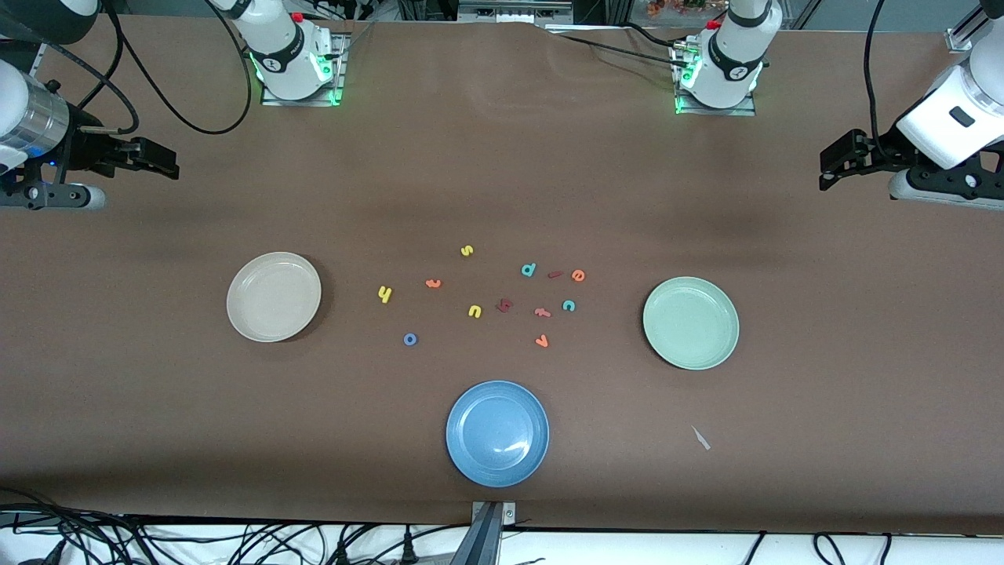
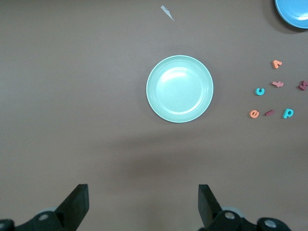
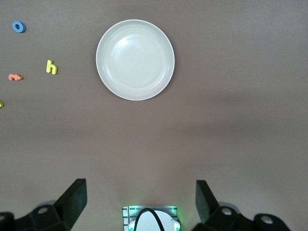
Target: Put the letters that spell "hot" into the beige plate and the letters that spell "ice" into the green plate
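Note:
The beige plate [image 1: 273,297] [image 3: 135,59] lies toward the right arm's end, and the green plate [image 1: 691,322] [image 2: 179,88] lies toward the left arm's end. Between them are scattered letters: yellow h [image 1: 384,294] [image 3: 51,67], orange t [image 1: 433,283] [image 3: 15,77], blue o [image 1: 409,339] [image 3: 19,27], dark red i [image 1: 555,275] [image 2: 269,113], teal c [image 1: 569,305] [image 2: 260,91] and orange e [image 1: 578,275] [image 2: 254,114]. My right gripper [image 1: 166,165] [image 3: 140,199] and left gripper [image 1: 830,169] [image 2: 143,202] hang open and empty over the table's two ends, both waiting.
A blue plate [image 1: 497,432] sits nearest the front camera. Other letters lie among the task ones: yellow s [image 1: 467,250], yellow n [image 1: 474,311], teal d [image 1: 529,270], a chunky dark red letter [image 1: 504,305], an orange f-like letter [image 1: 542,313] and an orange v [image 1: 541,340]. A paper scrap [image 1: 700,438] lies nearer than the green plate.

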### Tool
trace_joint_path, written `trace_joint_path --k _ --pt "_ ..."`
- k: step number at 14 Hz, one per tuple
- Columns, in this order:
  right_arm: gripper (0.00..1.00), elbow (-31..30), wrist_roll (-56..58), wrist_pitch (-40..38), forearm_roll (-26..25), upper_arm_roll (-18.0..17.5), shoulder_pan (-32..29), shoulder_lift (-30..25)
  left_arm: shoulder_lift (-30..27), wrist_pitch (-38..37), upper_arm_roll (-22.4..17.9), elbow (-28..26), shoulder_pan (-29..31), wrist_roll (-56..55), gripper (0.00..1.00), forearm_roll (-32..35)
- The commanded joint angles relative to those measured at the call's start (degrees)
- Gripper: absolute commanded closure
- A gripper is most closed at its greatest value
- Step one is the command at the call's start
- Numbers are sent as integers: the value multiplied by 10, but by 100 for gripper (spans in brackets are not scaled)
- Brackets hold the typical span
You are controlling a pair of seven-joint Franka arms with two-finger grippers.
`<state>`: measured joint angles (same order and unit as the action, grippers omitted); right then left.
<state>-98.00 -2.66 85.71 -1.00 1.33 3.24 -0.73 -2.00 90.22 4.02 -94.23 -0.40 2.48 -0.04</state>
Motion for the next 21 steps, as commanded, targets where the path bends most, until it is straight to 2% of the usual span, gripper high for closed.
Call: trace_joint_path --k 1,21 --pt "0 14 -2 -4 -1 3 3 6 3 -2 4 12 -1 -5 0 5" --pt "0 15 1 -4 -1 3 1 6 12 0 2 12 -6 -7 0 5"
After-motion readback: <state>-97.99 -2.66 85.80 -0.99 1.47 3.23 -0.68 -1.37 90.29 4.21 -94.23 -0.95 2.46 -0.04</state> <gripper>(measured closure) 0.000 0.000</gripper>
